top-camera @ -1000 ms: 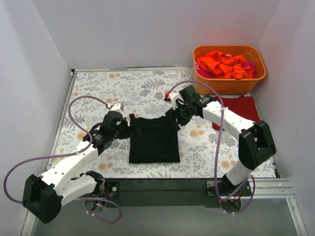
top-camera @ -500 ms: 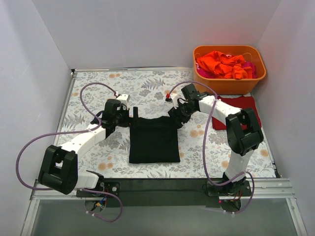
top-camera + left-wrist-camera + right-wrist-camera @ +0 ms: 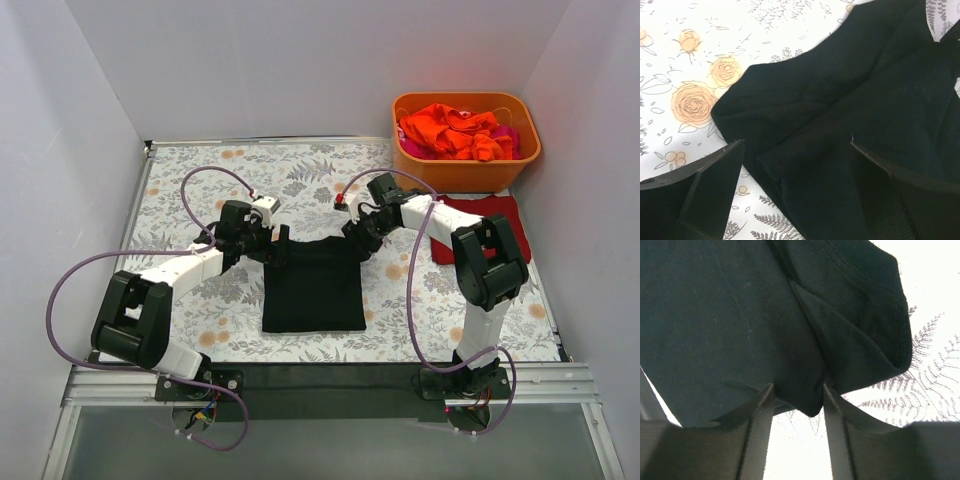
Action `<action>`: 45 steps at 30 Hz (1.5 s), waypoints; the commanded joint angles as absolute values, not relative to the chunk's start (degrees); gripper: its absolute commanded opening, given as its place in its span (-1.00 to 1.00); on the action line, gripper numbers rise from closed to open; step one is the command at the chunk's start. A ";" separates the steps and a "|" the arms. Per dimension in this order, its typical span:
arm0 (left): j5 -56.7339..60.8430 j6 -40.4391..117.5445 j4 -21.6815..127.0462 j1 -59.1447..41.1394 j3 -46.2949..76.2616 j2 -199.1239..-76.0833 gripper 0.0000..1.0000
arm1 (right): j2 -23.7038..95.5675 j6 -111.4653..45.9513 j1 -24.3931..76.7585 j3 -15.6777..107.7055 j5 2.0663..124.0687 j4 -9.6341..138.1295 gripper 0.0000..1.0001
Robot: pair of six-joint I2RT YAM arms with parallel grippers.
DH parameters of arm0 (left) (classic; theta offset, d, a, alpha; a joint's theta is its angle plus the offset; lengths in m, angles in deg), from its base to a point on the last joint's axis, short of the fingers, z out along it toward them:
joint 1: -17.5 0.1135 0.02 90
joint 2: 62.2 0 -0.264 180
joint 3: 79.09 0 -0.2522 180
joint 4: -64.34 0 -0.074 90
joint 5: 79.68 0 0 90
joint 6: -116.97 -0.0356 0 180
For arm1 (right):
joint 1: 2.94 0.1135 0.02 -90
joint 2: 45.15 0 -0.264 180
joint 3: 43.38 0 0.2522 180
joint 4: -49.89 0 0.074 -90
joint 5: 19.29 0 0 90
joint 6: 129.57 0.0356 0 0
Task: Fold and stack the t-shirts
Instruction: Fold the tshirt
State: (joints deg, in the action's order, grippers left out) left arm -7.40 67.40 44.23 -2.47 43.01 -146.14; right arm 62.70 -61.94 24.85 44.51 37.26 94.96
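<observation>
black shirt (image 3: 312,285) lies mid-frame in the top view, its top edge bunched. right gripper (image 3: 798,387) is closing on the upper right corner, while left gripper (image 3: 796,145) stands wide apart astride the upper left corner, gripping nothing. best to clamp the left one low over both layers, then lift both corners evenly.

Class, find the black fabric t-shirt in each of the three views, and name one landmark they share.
Top external: the black fabric t-shirt lies mid-frame on the floral-print tablecloth.
Left wrist: it fills the centre and right.
Right wrist: it covers the upper left and centre.
Shared landmark: the tablecloth's leaf print beside the shirt.
</observation>
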 commanded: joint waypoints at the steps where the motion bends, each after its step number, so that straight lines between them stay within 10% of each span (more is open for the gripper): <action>1: -10.95 65.12 45.13 -2.10 40.75 -146.57 0.53 | 63.84 -62.86 24.74 45.44 34.50 94.06 -0.21; 13: -13.15 65.03 43.90 -2.10 40.31 -149.30 0.13 | 63.75 -62.86 24.65 45.53 32.74 93.97 -0.71; 17: -14.12 65.03 42.93 -2.10 39.96 -147.98 -0.71 | 61.91 -61.63 24.74 45.62 32.30 94.06 -0.95; 21: -14.12 66.17 42.32 -2.19 40.92 -144.03 -0.99 | 58.49 -60.14 24.83 45.61 31.16 94.24 -0.97; 34: -11.14 76.36 42.40 -2.10 46.37 -128.29 -1.00 | 54.34 -56.80 24.92 50.09 32.74 98.89 -0.97; 45: 2.56 89.02 55.41 -2.01 52.00 -137.78 -1.00 | 65.84 -57.06 24.83 60.64 35.28 99.34 -0.97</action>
State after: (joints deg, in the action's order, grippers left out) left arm -2.87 85.15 50.74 -2.27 51.73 -136.15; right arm 62.59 -56.72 24.91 57.80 34.33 99.46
